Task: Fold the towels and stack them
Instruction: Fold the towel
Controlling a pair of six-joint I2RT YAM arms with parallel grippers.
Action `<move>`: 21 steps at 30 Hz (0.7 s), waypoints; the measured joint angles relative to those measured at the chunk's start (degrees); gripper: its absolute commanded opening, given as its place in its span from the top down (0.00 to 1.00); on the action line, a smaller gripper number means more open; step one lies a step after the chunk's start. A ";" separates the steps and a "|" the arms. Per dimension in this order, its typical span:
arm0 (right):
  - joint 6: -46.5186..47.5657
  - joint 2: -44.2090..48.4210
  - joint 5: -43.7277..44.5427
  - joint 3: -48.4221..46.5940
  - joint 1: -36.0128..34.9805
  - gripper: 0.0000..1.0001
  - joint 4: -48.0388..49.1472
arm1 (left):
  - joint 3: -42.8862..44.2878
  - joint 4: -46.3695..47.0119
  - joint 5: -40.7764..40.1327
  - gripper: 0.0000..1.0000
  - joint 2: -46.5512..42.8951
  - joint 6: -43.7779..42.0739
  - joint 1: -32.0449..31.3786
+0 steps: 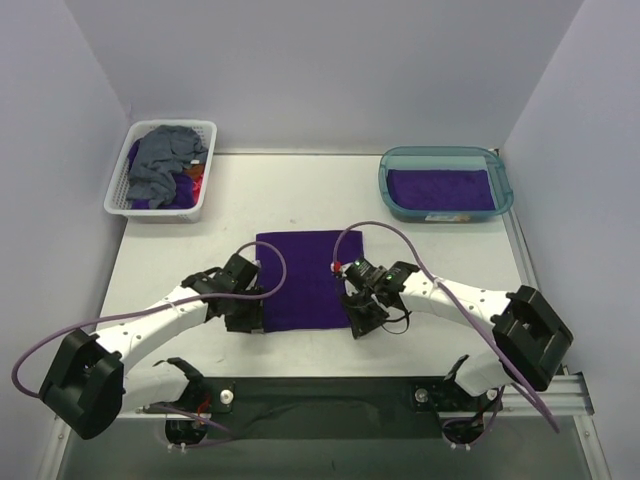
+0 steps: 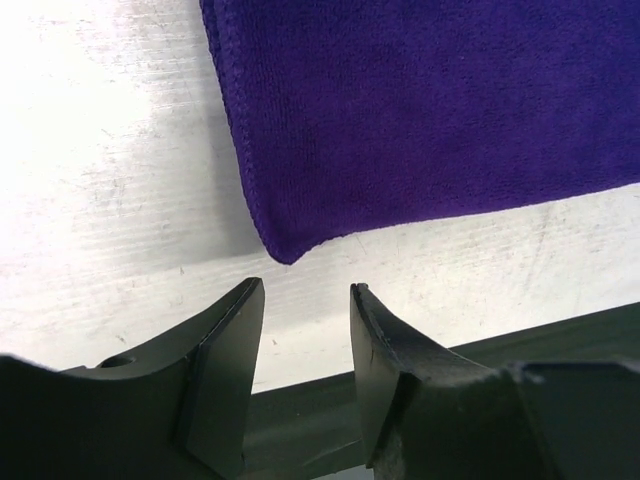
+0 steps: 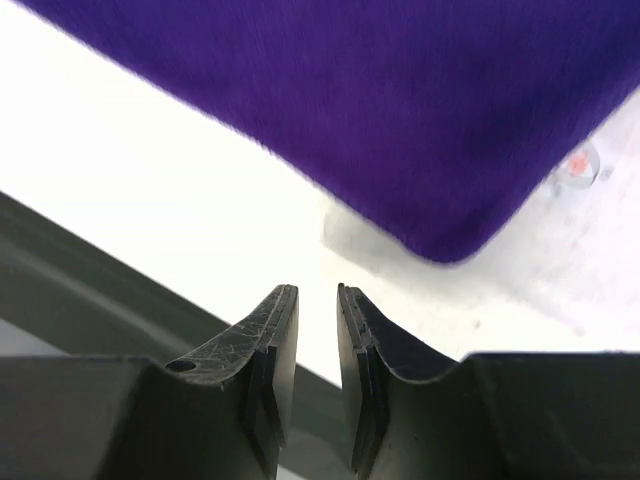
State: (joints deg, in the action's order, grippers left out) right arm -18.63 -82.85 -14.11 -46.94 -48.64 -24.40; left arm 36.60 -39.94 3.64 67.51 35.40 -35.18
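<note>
A deep purple towel [image 1: 303, 275] lies folded flat in the middle of the table. My left gripper [image 1: 248, 318] hovers at its near left corner; in the left wrist view the towel's corner [image 2: 291, 250] sits just beyond the open left gripper [image 2: 305, 288], which holds nothing. My right gripper [image 1: 362, 322] is at the near right corner; the right wrist view shows the towel [image 3: 400, 110] ahead of the right gripper [image 3: 317, 290], whose jaws stand a narrow gap apart and empty. A slate-grey towel [image 1: 165, 160] is heaped in the basket over purple cloth. Another purple towel [image 1: 440, 188] lies in the tub.
The white lattice basket [image 1: 208, 178] stands at the back left, the teal tub [image 1: 505, 185] at the back right. The table's dark front rail [image 1: 320, 392] runs just behind both grippers. White walls close in the table on three sides.
</note>
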 measured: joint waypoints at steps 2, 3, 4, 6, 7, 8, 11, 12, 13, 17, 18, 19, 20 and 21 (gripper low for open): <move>-1.05 1.68 -0.28 1.77 -0.20 0.76 -0.52 | 0.00 -0.28 -0.42 0.46 -0.98 0.63 0.00; -1.75 2.54 -0.20 2.45 -0.20 0.75 -0.74 | 0.00 -0.44 -0.79 0.45 -1.53 1.03 0.00; -2.47 3.48 0.09 2.89 -0.20 0.75 -1.16 | 0.00 -0.57 -1.25 0.45 -2.08 1.55 0.00; -4.20 5.75 1.53 3.10 -0.04 0.72 -1.60 | 0.00 -0.85 -2.80 0.44 -3.15 2.80 0.00; -5.18 7.10 2.40 3.08 0.02 0.71 -1.55 | 0.00 -1.03 -3.58 0.44 -3.65 3.45 0.00; -6.12 8.48 3.34 3.04 0.31 0.70 -1.51 | 0.00 -1.11 -4.24 0.44 -4.04 4.02 0.02; -9.40 11.69 5.88 3.02 2.47 0.71 -0.85 | 0.00 -1.16 -6.71 0.45 -5.11 6.47 0.04; -10.60 12.35 6.40 3.02 3.61 0.71 -0.24 | 0.00 -1.09 -7.37 0.45 -5.25 7.21 0.07; -11.78 12.81 6.67 3.04 4.83 0.72 0.55 | 0.00 -0.96 -8.00 0.48 -5.25 7.91 0.09; -15.96 13.20 6.73 4.31 8.76 0.75 5.79 | -0.04 0.35 -9.27 0.56 -4.09 9.99 0.39; -16.74 13.16 6.58 4.96 9.35 0.75 7.26 | -0.07 0.83 -9.42 0.58 -3.34 10.38 0.39; -17.46 13.00 6.19 5.55 9.68 0.76 8.39 | -0.17 1.49 -9.51 0.62 -2.54 10.71 0.39; -18.10 12.68 5.79 6.14 9.92 0.76 9.51 | -0.31 2.03 -9.64 0.64 -1.68 10.99 0.39; -18.88 12.15 5.29 6.82 10.08 0.78 10.82 | -0.50 2.56 -9.66 0.66 -0.79 11.15 0.42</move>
State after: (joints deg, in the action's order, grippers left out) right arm -37.52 -70.70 -8.82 -40.12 -38.57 -13.58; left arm 36.10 -37.39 -6.02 66.72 46.54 -34.76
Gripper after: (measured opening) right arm 0.243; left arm 0.380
